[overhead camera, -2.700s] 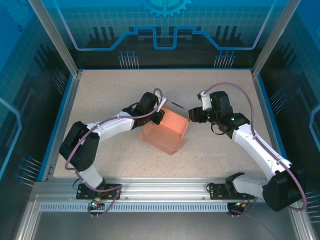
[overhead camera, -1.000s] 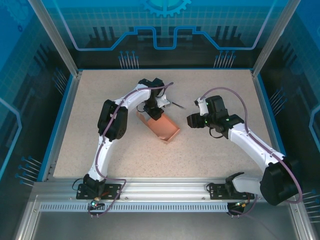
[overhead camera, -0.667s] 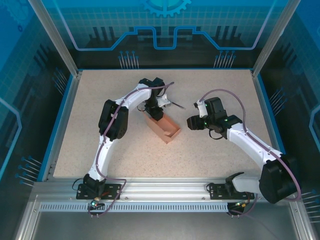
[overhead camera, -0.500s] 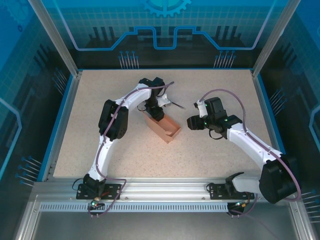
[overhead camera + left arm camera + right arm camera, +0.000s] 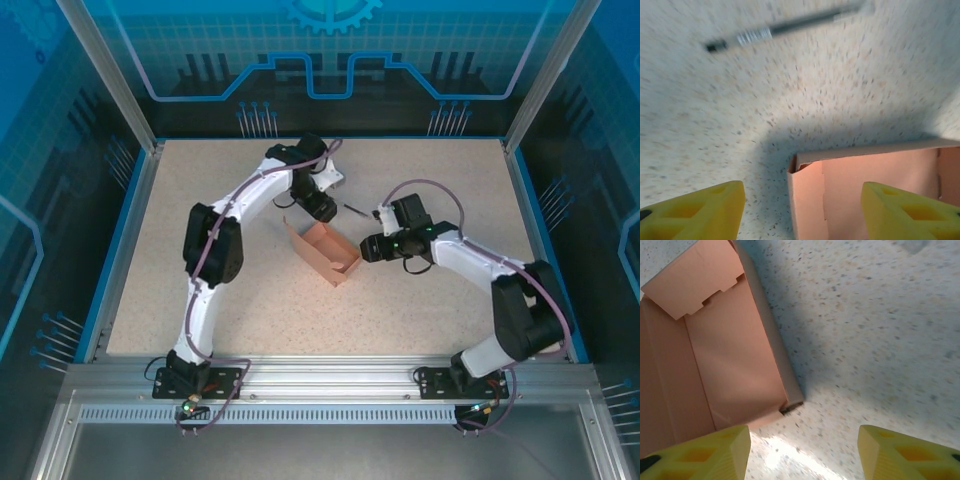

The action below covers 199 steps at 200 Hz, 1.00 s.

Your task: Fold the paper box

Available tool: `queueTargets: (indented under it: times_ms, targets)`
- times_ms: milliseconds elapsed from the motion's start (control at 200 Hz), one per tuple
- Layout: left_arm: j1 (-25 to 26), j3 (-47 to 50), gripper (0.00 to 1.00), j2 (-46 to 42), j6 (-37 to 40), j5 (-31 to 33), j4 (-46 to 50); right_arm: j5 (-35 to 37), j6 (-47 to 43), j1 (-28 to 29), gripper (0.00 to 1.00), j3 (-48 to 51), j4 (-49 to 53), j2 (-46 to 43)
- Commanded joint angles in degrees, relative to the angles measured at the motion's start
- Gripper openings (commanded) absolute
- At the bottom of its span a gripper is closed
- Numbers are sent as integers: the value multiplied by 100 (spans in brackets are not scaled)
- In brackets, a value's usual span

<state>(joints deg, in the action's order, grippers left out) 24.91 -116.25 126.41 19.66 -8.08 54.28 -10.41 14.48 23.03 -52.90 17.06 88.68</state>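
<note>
since the frame half a second back, the left jaws have let go of the paper box and drawn away toward the far side of the worktop. the right jaws have closed in on the box's right end.

left jaws: wide apart and holding nothing. in the left wrist view, the yellow fingertips sit on either side of the box's corner without pressing on it.

right jaws: also well apart and empty. their fingertips hang above the box's near corner and bare worktop.

paper box: folded into an open-topped tray. it rests near the middle of the worktop, set diagonally from far left to near right, between the two arms.

thin dark pen: lies on the worktop just beyond the box and clear of it. it appears blurred in the left wrist view.
</note>
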Motion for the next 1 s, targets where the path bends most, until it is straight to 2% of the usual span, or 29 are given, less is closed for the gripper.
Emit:
queueTargets:
  times_ms: [0,285,465,575,765,991]
  targets:
    - [-180,683,65,-972,-593,-97,-934,-406,75,209,60,-426,-279,427]
    - [-1061,3571,67,-3439,-2412,-29,-3592,-803,88,255,59,-910,-357,1369]
    - [-1797,5689,68,-4851,-3679,280,-5021,-1086,200,277,58,-577,-587,1306]
    - [-2087,6761,68,-5508,-4228,348,-5458,-1325,356,363,58,-330,-814,1184]
    - [-2192,8137,66,-5839,-4682,410,-5834,-1449,692,684,58,22,-1156,1022]
    - [-2084,8870,58,-5315,-5091,-97,-6349,-1498,1064,1106,58,219,-1620,836]
